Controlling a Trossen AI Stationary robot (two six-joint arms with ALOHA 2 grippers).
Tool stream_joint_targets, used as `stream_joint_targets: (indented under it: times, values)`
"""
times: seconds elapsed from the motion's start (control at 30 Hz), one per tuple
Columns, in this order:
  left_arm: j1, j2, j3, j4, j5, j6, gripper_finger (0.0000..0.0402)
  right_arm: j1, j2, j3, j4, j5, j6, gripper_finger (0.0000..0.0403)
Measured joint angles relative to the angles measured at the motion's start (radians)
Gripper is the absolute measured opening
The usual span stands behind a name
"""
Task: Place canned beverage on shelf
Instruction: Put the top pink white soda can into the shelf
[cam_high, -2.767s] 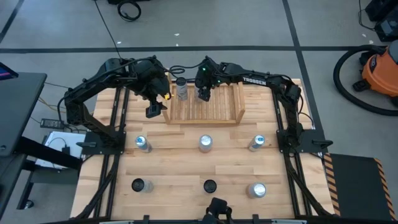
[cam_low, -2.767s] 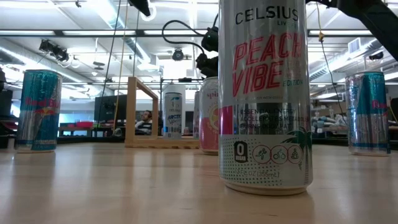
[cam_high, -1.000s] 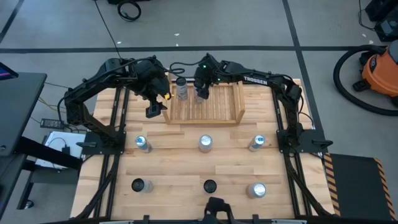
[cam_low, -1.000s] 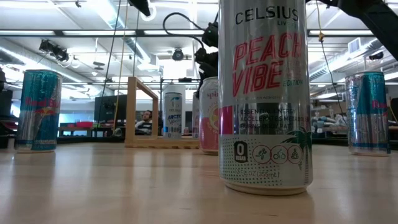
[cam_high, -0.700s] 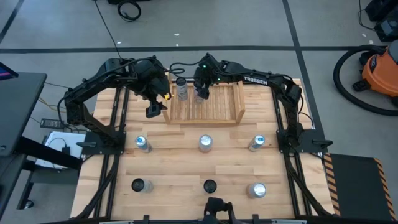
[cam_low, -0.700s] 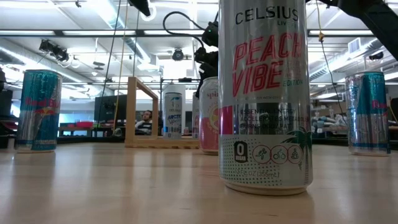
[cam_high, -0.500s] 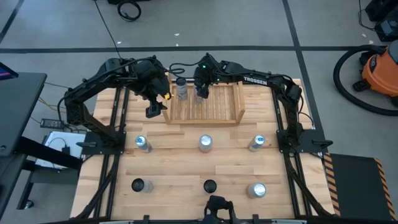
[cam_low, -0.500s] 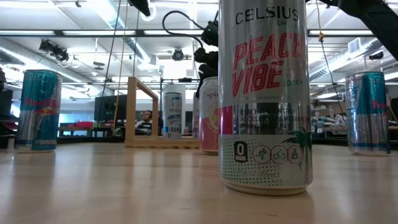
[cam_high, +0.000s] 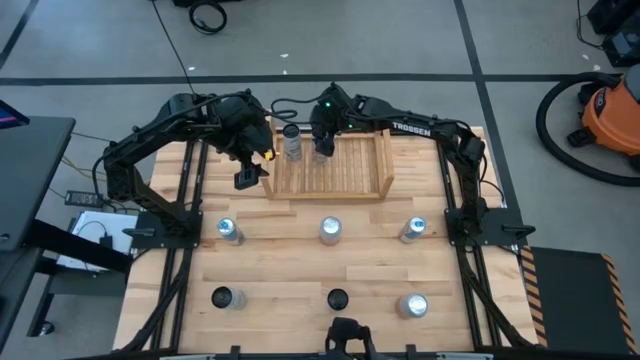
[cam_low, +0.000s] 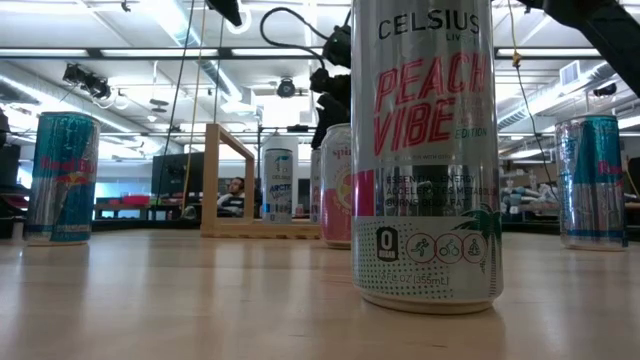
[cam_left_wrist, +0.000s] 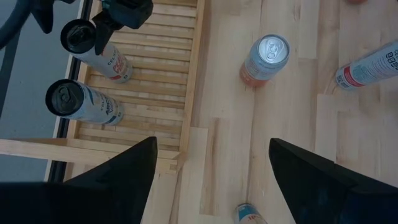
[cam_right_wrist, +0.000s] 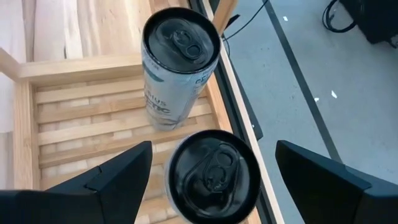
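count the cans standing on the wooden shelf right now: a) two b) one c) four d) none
a) two: the left wrist view shows two dark-topped cans on the shelf slats, a white can and a second can beside it under the right gripper; the right wrist view shows the same pair side by side.

High view looks straight down; low view level; both show shelf (cam_high: 330, 167).
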Motion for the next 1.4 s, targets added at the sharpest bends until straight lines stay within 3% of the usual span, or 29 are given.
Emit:
stream_joint_targets:
  times: [0.2, 0.43, 0.8, 0.9, 1.07, 1.4]
  values:
    - [0.0, 0.0, 0.0, 0.0, 0.0, 0.0, 0.0311, 0.007, -0.03, 0.0, -0.039, 0.003, 0.024, 0.0351]
    - [0.0, 0.0, 0.0, -0.003, 0.0, 0.0, 0.0311, 0.039, -0.148, 0.0, -0.21, 0.005, 0.028, 0.035]
    - [0.0, 0.0, 0.0, -0.003, 0.0, -0.001, 0.0311, 0.088, -0.278, 0.0, -0.28, -0.062, 0.193, 0.035]
    - [0.0, 0.0, 0.0, -0.007, 0.0, -0.003, 0.0311, 0.101, -0.29, 0.0, -0.277, -0.123, 0.183, 0.0352]
    - [0.0, 0.0, 0.0, -0.019, 0.0, -0.008, 0.0311, 0.131, -0.29, 0.0, -0.255, -0.317, 0.182, 0.0361]
    - [0.0, 0.0, 0.0, -0.02, 0.0, -0.031, 0.0311, 0.238, -0.288, 0.0, -0.283, -0.341, 0.289, 0.0375]
